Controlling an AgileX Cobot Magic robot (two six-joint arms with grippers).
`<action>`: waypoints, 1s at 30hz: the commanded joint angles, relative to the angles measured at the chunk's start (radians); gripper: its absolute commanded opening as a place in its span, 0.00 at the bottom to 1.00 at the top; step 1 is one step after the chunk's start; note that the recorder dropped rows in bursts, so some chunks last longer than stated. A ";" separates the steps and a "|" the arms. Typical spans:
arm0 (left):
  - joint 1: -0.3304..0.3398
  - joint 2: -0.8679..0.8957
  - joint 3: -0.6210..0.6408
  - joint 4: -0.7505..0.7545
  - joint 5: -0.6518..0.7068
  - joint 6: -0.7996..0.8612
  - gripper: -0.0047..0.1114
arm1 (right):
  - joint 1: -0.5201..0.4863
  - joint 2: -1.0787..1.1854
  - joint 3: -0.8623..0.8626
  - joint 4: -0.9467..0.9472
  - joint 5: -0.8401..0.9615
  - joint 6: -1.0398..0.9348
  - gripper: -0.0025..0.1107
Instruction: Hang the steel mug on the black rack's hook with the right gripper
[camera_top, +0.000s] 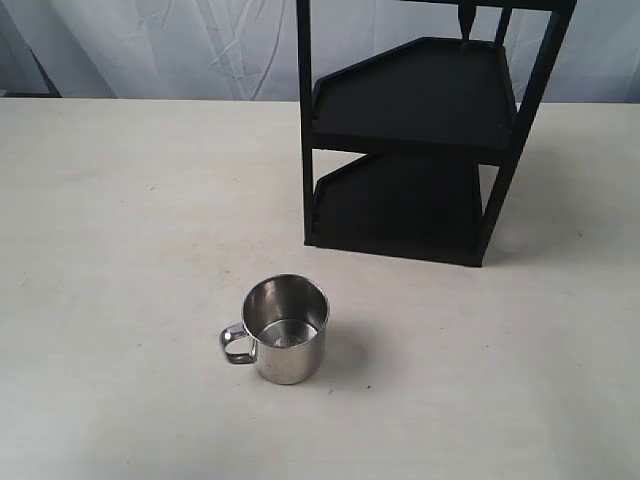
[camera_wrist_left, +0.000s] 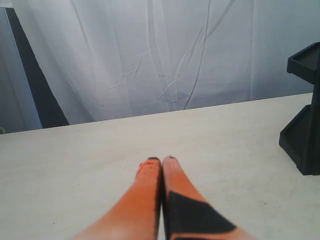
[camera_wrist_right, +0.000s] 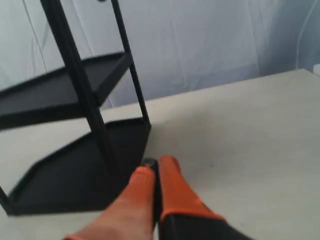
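Observation:
The steel mug (camera_top: 287, 328) stands upright on the pale table (camera_top: 120, 250), its looped handle (camera_top: 236, 345) turned to the left. Behind it to the right rises the black rack (camera_top: 420, 140) with two angular shelves; a small dark hook (camera_top: 465, 18) hangs from its top bar. Neither gripper shows in the exterior view. The right gripper (camera_wrist_right: 157, 164) is shut, orange fingers pressed together with nothing between them, well short of the rack's shelves. The left gripper (camera_wrist_left: 161, 161) is shut and holds nothing, over bare table, with the rack's edge (camera_wrist_left: 305, 130) off to one side. No wrist view shows the mug.
A white curtain (camera_top: 150, 45) hangs behind the table's far edge. A dark panel (camera_wrist_left: 35, 80) stands at the back in the left wrist view.

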 joint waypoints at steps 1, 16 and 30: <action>-0.005 -0.005 0.000 0.001 -0.005 -0.002 0.05 | -0.007 -0.005 0.002 0.185 -0.137 -0.004 0.02; -0.005 -0.005 0.000 0.001 -0.005 -0.002 0.05 | -0.005 -0.005 -0.009 0.782 -0.219 0.249 0.02; -0.005 -0.005 0.000 0.001 -0.005 -0.002 0.05 | -0.002 0.344 -0.349 0.390 0.212 -0.263 0.02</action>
